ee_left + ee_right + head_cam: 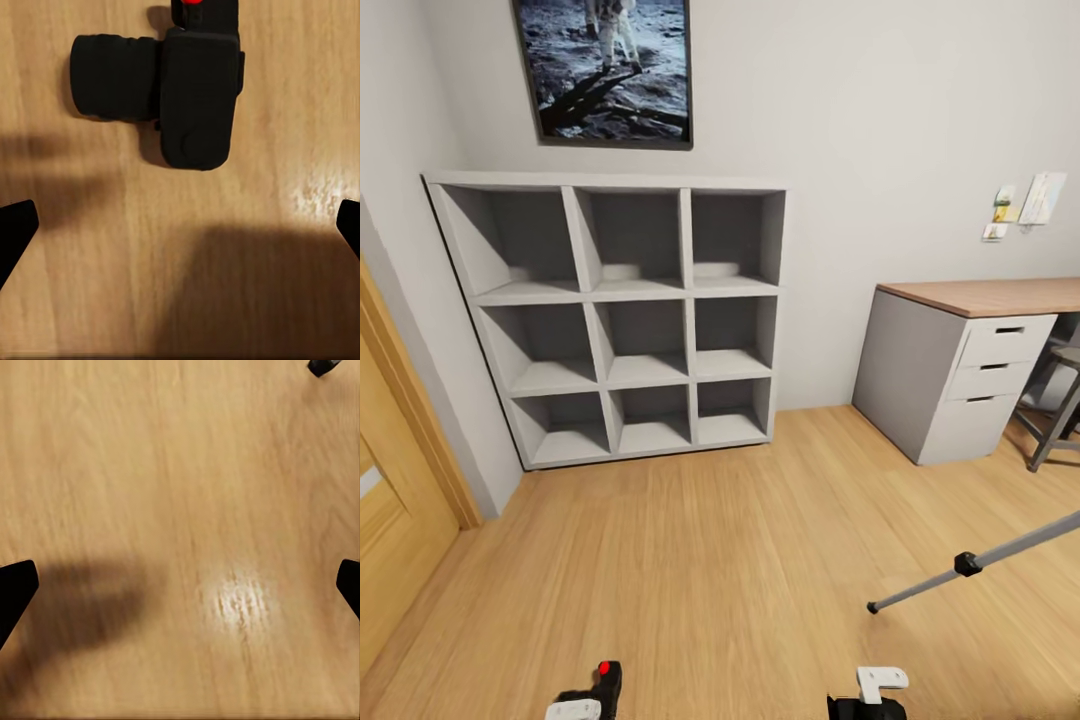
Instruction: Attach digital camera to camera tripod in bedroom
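Now, from the head: the camera (603,682) lies on the wood floor (710,560) beside the left tool (575,710), a tripod leg (970,562) at right. Left wrist: camera (161,94) on the floor, tool wide open, holding nothing. Right wrist: tool spread wide over bare floor (150,495).

The black camera (605,682) with a red button on top lies on the light wood floor (710,560) at the head view's bottom edge, left of centre. One silver tripod (970,563) leg slants in from the lower right, its black foot on the floor.
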{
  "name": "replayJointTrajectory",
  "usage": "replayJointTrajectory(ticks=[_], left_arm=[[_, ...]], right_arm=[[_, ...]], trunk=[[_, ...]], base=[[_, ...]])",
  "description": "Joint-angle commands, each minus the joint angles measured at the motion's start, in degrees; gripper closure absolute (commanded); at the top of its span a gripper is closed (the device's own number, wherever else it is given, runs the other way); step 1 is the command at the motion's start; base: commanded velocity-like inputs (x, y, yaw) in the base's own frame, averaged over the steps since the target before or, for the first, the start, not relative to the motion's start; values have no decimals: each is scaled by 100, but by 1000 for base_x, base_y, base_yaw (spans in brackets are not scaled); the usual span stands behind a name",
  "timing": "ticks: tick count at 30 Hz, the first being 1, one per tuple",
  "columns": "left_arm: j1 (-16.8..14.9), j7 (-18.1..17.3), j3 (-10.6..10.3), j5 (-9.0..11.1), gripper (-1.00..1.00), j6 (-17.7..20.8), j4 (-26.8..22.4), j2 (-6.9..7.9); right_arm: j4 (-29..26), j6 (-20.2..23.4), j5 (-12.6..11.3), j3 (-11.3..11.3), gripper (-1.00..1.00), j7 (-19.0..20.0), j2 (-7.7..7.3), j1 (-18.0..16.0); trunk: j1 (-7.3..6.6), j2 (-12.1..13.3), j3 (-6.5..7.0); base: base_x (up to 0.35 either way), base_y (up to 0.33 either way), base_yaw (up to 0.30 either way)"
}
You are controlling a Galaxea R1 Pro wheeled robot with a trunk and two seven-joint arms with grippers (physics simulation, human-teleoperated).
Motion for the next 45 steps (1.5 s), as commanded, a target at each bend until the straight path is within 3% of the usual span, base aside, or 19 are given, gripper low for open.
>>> replayJointTrajectory(ticks=[1,23,33,45], left_arm=[[0,20,-4,37,-100,32,-11,2],[-2,20,-5,47,-100,21,-17,-1],[-112,20,-5,49,-100,35,-533,-30],[-226,15,-5,46,-100,38,-809,-45]], right_arm=[[-13,35,48,-33,-100,2,6,0],[-12,35,46,-31,-100,2,11,0],[-28,35,46,-30,-100,-5,5,0],[-180,38,51,-31,-100,-10,-1,0]], trunk=[[1,-4,-29],[58,-33,-516],[84,-47,-737],[115,-63,-1003]], base=[[0,0,0],[0,0,0],[0,0,0],[0,0,0]])
